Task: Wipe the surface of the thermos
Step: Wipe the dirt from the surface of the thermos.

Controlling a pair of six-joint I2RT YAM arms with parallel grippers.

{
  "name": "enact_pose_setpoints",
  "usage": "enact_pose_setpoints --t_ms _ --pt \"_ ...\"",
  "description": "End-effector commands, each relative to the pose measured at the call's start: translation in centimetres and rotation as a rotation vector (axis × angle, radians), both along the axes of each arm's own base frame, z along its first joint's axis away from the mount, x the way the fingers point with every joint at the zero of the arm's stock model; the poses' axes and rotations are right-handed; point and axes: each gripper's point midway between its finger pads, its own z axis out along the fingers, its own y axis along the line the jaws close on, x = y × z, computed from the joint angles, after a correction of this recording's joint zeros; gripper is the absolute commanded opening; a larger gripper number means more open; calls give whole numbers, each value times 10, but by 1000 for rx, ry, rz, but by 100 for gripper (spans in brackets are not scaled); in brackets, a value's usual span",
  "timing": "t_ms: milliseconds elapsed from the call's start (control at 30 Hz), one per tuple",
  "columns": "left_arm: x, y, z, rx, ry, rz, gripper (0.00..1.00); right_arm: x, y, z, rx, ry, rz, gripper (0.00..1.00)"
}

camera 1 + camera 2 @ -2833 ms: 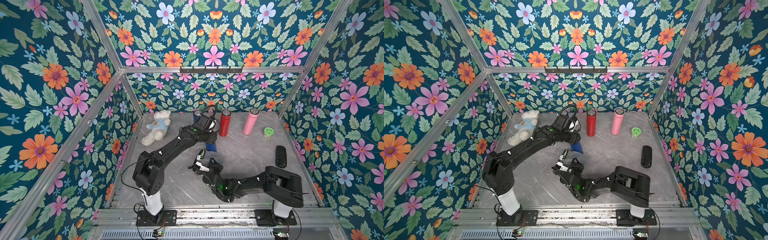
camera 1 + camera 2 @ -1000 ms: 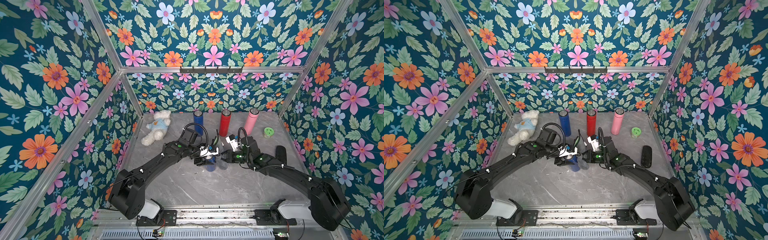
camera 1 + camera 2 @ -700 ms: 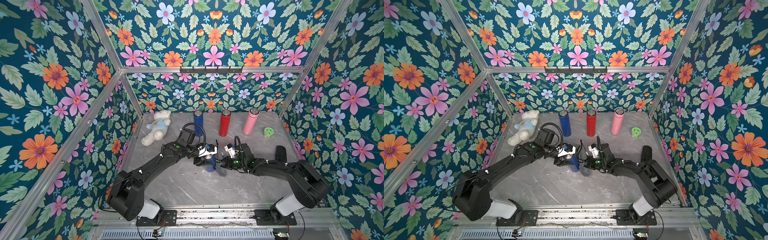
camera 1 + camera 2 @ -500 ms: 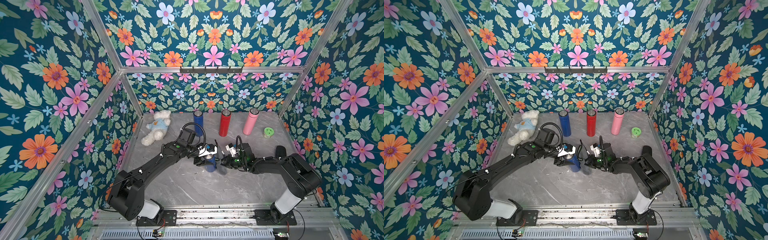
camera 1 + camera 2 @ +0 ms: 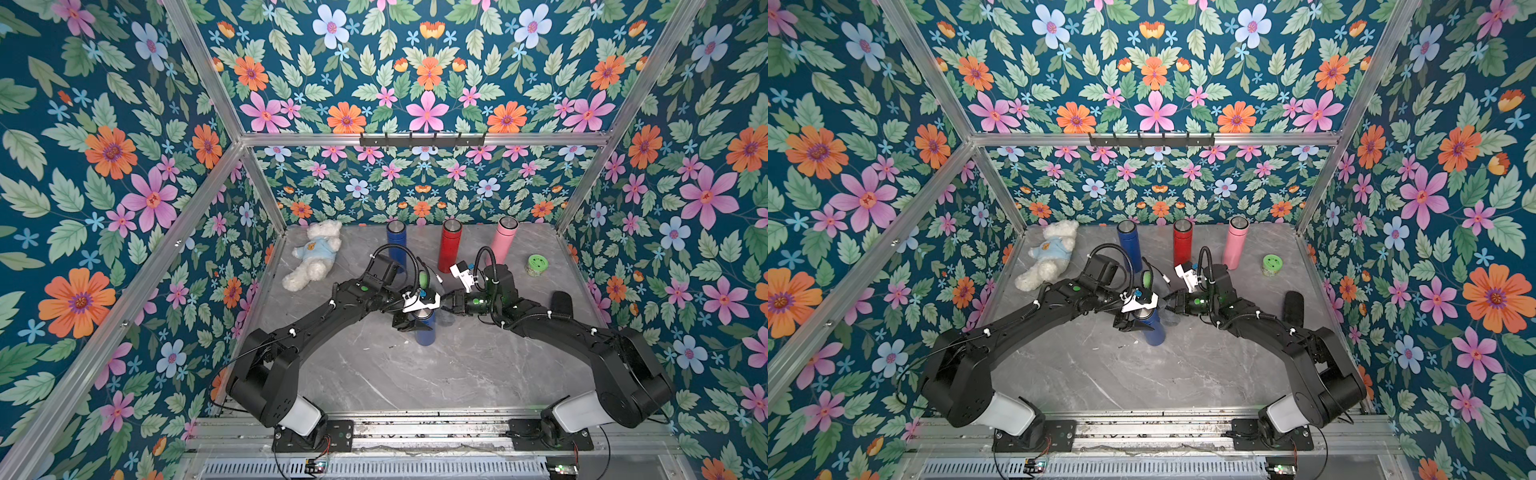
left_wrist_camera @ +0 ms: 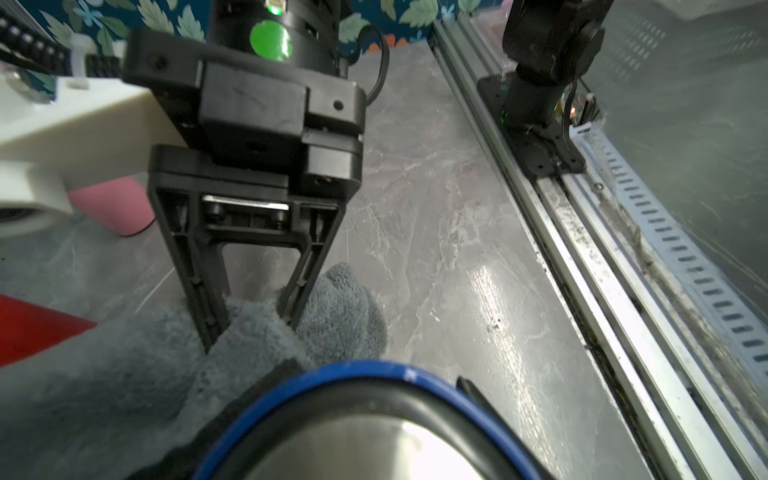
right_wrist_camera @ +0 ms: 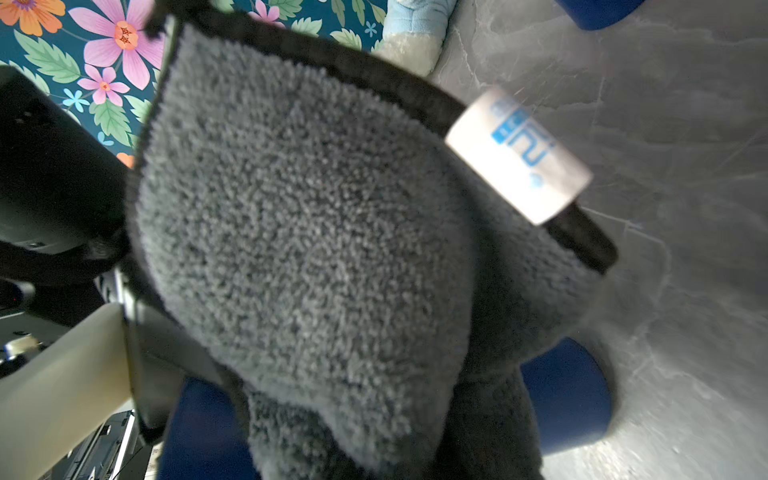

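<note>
The left gripper (image 5: 414, 322) squeezes the tall blue metal thermos (image 5: 425, 336) standing mid-table. The right gripper (image 6: 249, 332) pinches a fluffy grey cloth (image 7: 311, 228) against its right side. Open grey marble table (image 5: 415, 378) spreads toward the near edge.

Left arm (image 5: 316, 319) and right arm (image 5: 555, 327) low, inward; left fingers (image 5: 402, 323) apart, gripping; right fingers (image 6: 206, 286) pinched together.

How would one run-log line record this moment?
left gripper: shut on blue thermos | right gripper: shut on grey cloth | cloth against thermos
</note>
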Motion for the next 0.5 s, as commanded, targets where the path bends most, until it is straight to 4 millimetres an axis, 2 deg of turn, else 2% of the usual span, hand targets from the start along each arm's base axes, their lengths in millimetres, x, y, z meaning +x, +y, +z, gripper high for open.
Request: enact_pose_setpoints --t_ms 0,133,167,200,267,367,467 --pt "3 -8 10 -33 -53 -35 0 -10 7 -16 12 51 52 0" --pt "2 -9 17 -44 -68 -45 0 -11 8 -57 -19 102 40 0" --pt "2 -9 18 -47 -73 -44 0 -12 7 -77 -37 142 33 0" --pt "2 -9 20 -51 -80 -43 0 -12 6 -89 -47 158 27 0" --pt "0 -9 23 -56 -86 -45 0 -14 5 -103 -58 178 28 0" --pt "-3 -6 23 -48 -92 -45 0 -11 7 -100 -41 175 38 0" --pt "-5 -3 19 -37 -101 -41 0 -9 12 -74 -21 144 69 0"
